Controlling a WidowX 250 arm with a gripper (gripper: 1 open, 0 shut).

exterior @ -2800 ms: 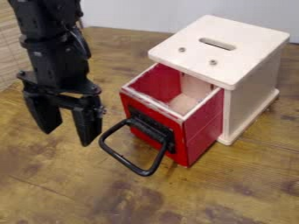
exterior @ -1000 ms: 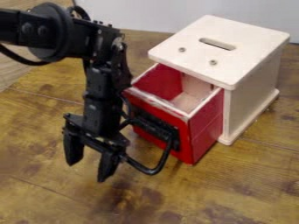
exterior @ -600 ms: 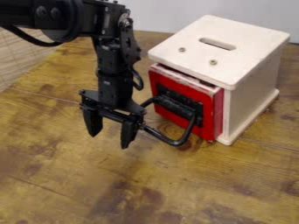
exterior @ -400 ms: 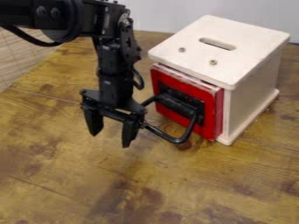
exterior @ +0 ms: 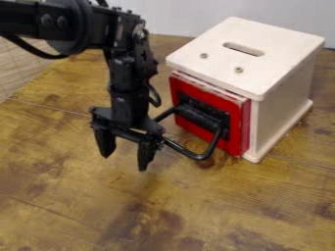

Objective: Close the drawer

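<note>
Bright red, with a black loop handle (exterior: 197,155): one drawer (exterior: 213,110), set in the front of the cream-white cabinet (exterior: 249,61), its face nearly flush beneath the top. Position: to the right of the gripper (exterior: 124,154) in the view, the handle reaching out toward the fingers. Any remaining push probably had to run toward the cabinet, away from the arm. Gripper: one, black, pointed down, fingers parted by a moderate gap, nothing seen between them; the near finger lay close beside the handle, contact not determinable. Closure: judged complete or almost so.
</note>
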